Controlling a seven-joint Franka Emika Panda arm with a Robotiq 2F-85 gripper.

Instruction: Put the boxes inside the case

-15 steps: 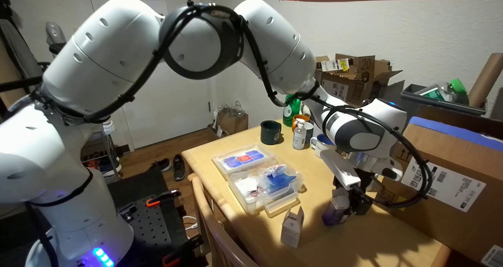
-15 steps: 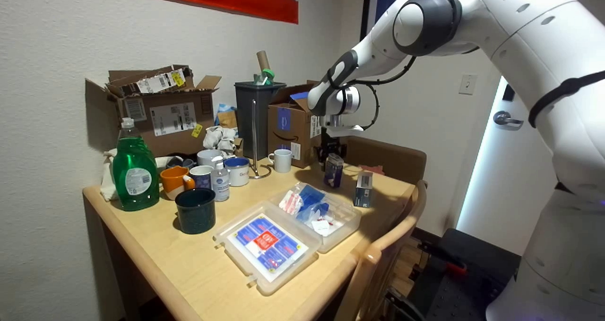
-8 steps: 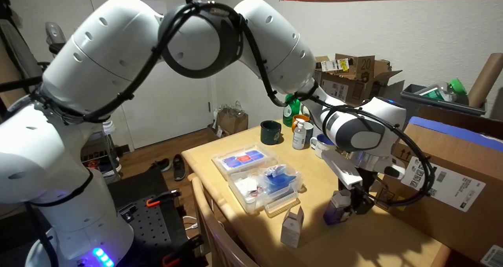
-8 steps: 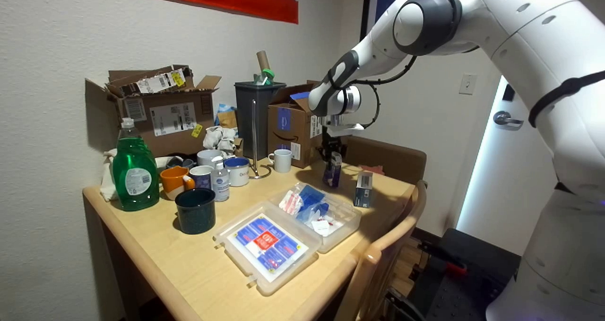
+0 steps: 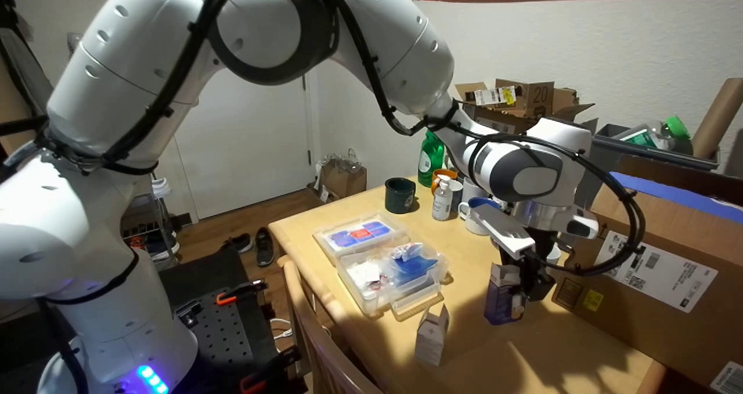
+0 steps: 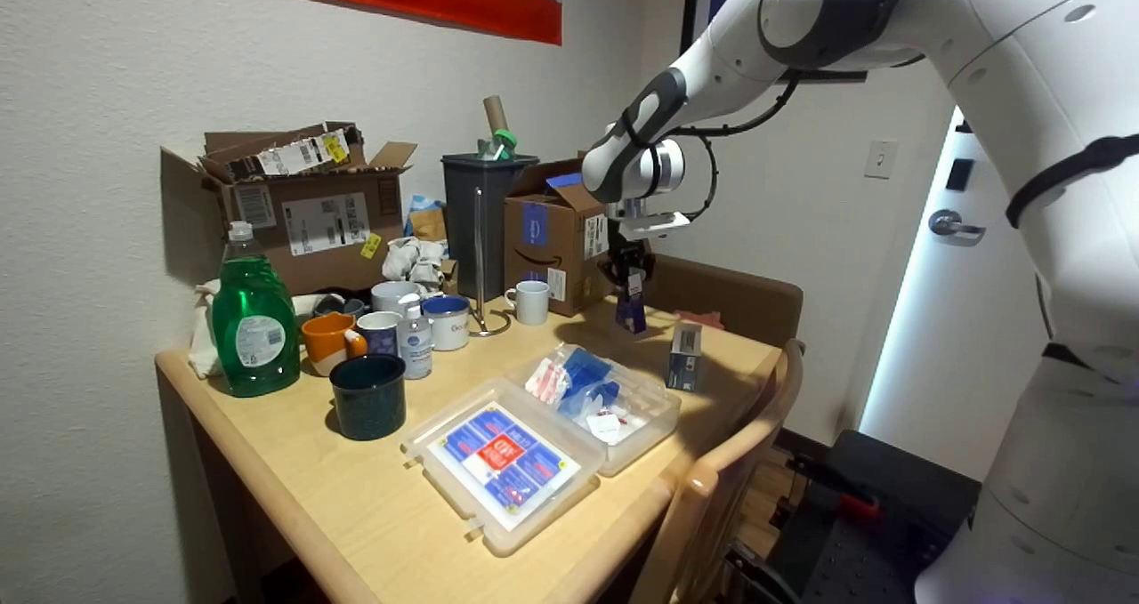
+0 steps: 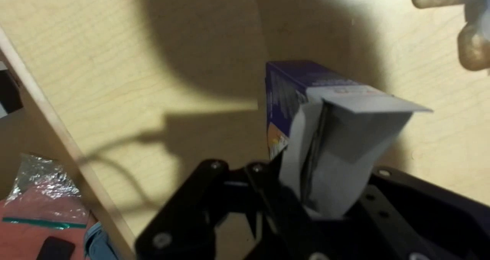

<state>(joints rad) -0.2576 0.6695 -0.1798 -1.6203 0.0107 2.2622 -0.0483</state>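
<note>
The dark blue-purple box (image 5: pixel 502 301) hangs upright, its open white flaps uppermost, seemingly a little above the table. My gripper (image 5: pixel 529 281) is shut on its upper end; in the wrist view the box (image 7: pixel 285 95) rises between the black fingers (image 7: pixel 383 202), with the pads mostly hidden. A slimmer whitish-grey box (image 5: pixel 430 340) stands alone on the table, nearer the chair, and shows in both exterior views. The clear plastic case (image 6: pixel 504 543) lies opened flat, its tray half holding blue and white packets. My gripper is beyond the tray, apart from it.
A large brown carton (image 5: pixel 656 324) stands close behind my gripper. Mugs, a hand-gel bottle (image 6: pixel 415 342), a metal stand (image 6: pixel 480 257) and green soap (image 6: pixel 256 319) line the wall side. A wooden chair (image 5: pixel 313 330) borders the table's near edge.
My gripper's fingers have closed on the dark box. Arm and box have risen, and the box has shifted slightly toward the brown carton. The grey box and the case have not moved.
</note>
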